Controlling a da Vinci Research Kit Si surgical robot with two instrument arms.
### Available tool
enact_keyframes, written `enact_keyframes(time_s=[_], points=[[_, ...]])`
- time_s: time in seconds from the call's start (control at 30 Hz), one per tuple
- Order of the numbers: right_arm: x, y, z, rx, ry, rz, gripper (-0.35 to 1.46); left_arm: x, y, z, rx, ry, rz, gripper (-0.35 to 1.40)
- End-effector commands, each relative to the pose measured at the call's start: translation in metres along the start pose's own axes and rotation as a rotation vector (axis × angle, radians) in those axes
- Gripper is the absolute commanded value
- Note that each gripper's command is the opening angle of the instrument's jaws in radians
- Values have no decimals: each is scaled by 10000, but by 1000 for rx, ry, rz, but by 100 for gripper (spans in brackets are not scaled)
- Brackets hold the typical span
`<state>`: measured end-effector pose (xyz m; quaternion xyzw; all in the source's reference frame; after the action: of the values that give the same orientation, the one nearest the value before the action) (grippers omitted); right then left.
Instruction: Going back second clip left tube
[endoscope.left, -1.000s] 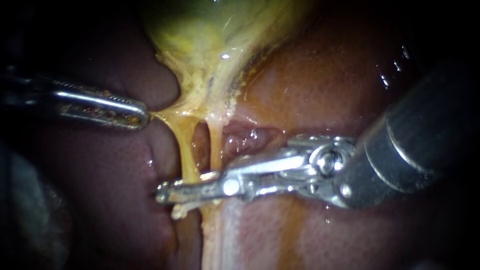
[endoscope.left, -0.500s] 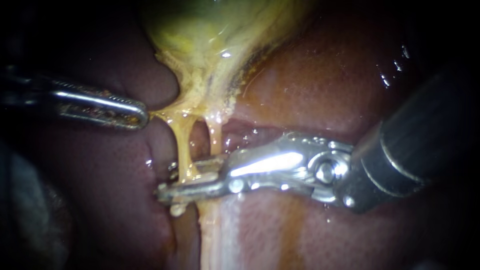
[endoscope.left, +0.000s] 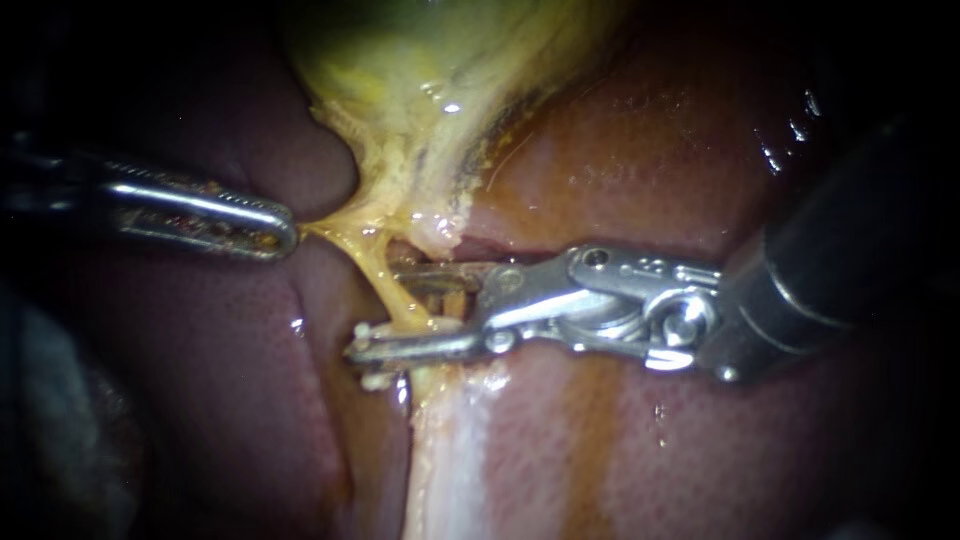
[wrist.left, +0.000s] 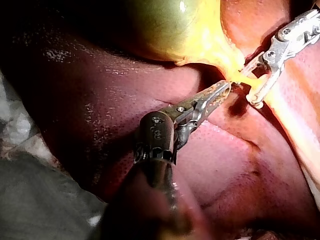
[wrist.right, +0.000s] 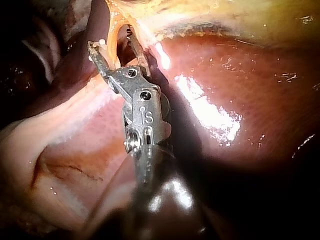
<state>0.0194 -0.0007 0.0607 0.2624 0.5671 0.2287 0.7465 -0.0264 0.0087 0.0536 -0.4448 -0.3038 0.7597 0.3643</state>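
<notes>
The yellow-green gallbladder (endoscope.left: 420, 80) narrows to two thin yellow tubes over the red-brown liver (endoscope.left: 650, 160). My left instrument (endoscope.left: 288, 232) comes in level and is shut on the tissue at the gallbladder's neck, pulling it left. My right instrument (endoscope.left: 378, 310) has its jaws open. The left tube (endoscope.left: 385, 285) runs between them without being gripped. The other tube is mostly hidden behind the upper jaw. In the right wrist view the same tube (wrist.right: 112, 47) stands between the open jaws of my right instrument (wrist.right: 114, 45). In the left wrist view my left instrument (wrist.left: 225, 89) holds yellow tissue beside my right instrument (wrist.left: 250, 85).
A pale whitish band of tissue (endoscope.left: 445, 450) runs down from the tubes across the liver. Dark liver lobe (endoscope.left: 200, 350) lies under my left instrument. Grey cloth (wrist.left: 35, 200) lies beside the liver behind my left instrument's shaft.
My right instrument has moved up along the tubes toward the gallbladder and its jaws have opened wider around the left tube. My left instrument has held still.
</notes>
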Motion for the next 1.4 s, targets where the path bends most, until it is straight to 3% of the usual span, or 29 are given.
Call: enact_keyframes(time_s=[0.03, 0.6, 1.07, 1.4], points=[[0, -1, -3, 2, 0, -16, 50, 0, 0, 0, -1, 0, 0, -35], [3, -32, -20, 106, -20, -121, 50, -2, -2, 1, -3, -1, 2, -35], [3, -26, -36, 100, -15, -155, 50, -4, -3, 3, -2, -1, 3, -35], [12, -21, -81, 112, -9, -197, 50, -4, -3, 2, -2, -1, 3, -35]])
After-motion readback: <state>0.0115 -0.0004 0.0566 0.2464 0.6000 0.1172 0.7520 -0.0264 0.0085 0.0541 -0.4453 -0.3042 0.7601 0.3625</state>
